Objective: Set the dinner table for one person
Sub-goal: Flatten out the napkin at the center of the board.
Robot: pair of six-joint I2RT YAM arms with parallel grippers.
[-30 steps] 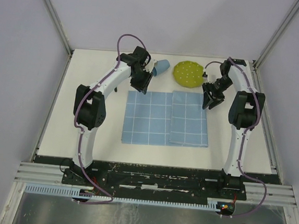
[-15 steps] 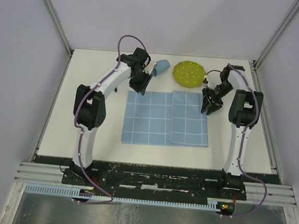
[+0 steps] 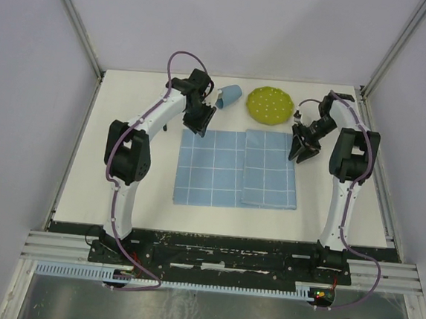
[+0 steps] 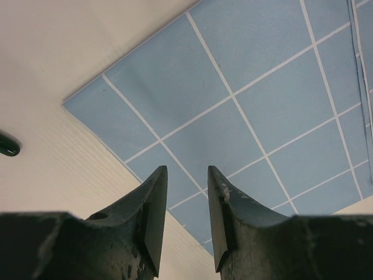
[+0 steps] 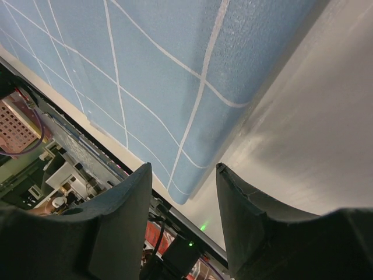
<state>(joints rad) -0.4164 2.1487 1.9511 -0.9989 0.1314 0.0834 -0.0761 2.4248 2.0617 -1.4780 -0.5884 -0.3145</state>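
Observation:
The white dinner table (image 3: 122, 174) fills the top view. A light-blue grid cloth (image 3: 237, 167) lies on it, its right part folded over as a second layer. My left gripper (image 3: 198, 126) hangs open and empty just above the cloth's far left corner (image 4: 87, 99). My right gripper (image 3: 298, 153) hangs open and empty over the cloth's far right edge (image 5: 192, 111). A light-blue cup (image 3: 230, 96) lies on its side behind the left gripper. A yellow-green dotted plate (image 3: 268, 105) sits at the back.
Metal frame posts and grey walls close in the table at the back and sides. A black rail with the arm bases (image 3: 220, 253) runs along the near edge. A dark object (image 4: 8, 145) shows at the left edge of the left wrist view.
My right gripper has turned and dropped slightly beside the cloth's far right corner. My left gripper has dropped slightly toward the far left corner.

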